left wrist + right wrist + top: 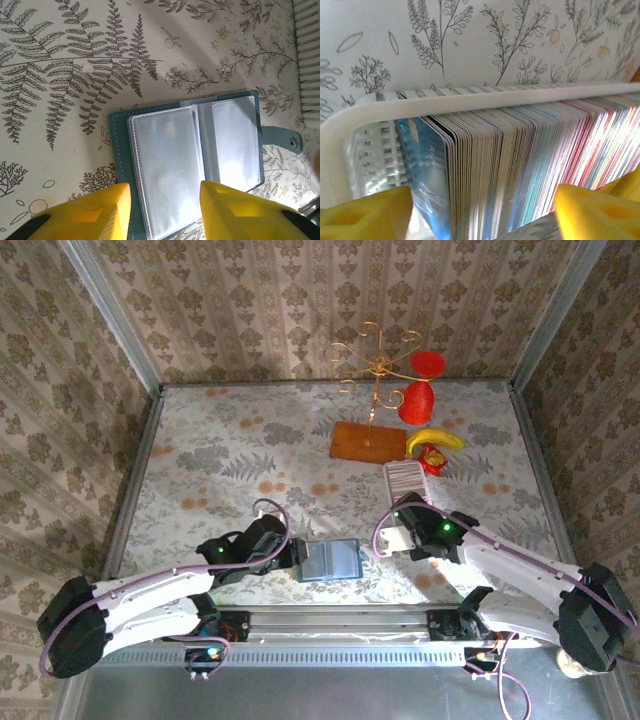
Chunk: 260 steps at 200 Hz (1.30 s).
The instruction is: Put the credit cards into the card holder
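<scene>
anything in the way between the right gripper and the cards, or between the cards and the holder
Nothing visible. The right gripper hangs open astride the credit cards standing in the white tray. Between the tray and the opened card holder lies bare tablecloth; the left gripper sits at the holder's left edge.

Robot-testing booth: wallpapered panels (250, 300) on metal framing (108, 310) box in a table (220, 450) draped in fern-print cloth. The left arm (140, 602) and right arm (520, 575) stand bolted to a rail (340, 618) along its near edge.
</scene>
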Each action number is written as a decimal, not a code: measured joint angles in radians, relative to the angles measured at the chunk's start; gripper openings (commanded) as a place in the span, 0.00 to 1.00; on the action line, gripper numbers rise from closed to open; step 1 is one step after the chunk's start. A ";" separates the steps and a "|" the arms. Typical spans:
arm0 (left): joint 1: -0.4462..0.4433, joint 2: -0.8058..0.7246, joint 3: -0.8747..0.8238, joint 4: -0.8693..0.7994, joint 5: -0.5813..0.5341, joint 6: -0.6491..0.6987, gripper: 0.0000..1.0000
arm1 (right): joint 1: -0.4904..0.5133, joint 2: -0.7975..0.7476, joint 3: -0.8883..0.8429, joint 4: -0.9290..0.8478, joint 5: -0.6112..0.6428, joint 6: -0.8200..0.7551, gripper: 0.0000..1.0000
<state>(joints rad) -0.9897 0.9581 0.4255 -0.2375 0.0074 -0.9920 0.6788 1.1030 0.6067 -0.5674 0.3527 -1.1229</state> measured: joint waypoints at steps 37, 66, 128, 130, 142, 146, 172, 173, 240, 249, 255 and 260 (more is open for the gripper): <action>0.000 -0.001 -0.011 0.005 0.000 0.000 0.41 | 0.000 0.030 0.003 0.027 0.015 -0.004 0.85; 0.000 -0.013 -0.019 0.006 -0.002 -0.003 0.41 | -0.001 0.058 0.006 0.045 0.019 -0.005 0.68; 0.000 -0.028 -0.027 0.006 -0.003 -0.003 0.40 | -0.001 0.040 0.006 0.005 0.016 -0.016 0.48; 0.000 -0.029 -0.027 0.006 -0.003 -0.003 0.40 | -0.001 0.035 0.006 0.003 0.016 -0.020 0.47; 0.000 -0.033 -0.027 0.006 -0.003 -0.003 0.40 | -0.001 0.014 0.006 -0.005 0.015 -0.027 0.44; 0.000 -0.034 -0.027 0.006 -0.003 -0.003 0.40 | -0.001 0.005 0.006 -0.008 0.015 -0.029 0.44; 0.000 -0.037 -0.028 0.006 -0.003 -0.003 0.40 | -0.001 -0.025 0.004 -0.013 0.014 -0.031 0.42; 0.000 -0.037 -0.028 0.006 -0.003 -0.004 0.40 | -0.001 -0.026 0.004 -0.014 0.014 -0.031 0.41; -0.005 -0.037 -0.029 0.006 -0.003 -0.010 0.39 | 0.000 -0.031 -0.007 -0.035 -0.002 -0.032 0.21; -0.005 -0.037 -0.029 0.006 -0.003 -0.010 0.39 | 0.000 -0.031 -0.007 -0.039 -0.004 -0.032 0.18; -0.005 -0.037 -0.029 0.006 -0.003 -0.010 0.38 | 0.000 -0.031 -0.007 -0.042 -0.006 -0.034 0.17; -0.005 -0.037 -0.029 0.006 -0.003 -0.011 0.38 | 0.001 -0.032 -0.007 -0.043 -0.010 -0.032 0.15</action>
<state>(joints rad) -0.9943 0.9207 0.3965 -0.2314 0.0040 -1.0027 0.6796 1.0710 0.5999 -0.6102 0.3431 -1.1553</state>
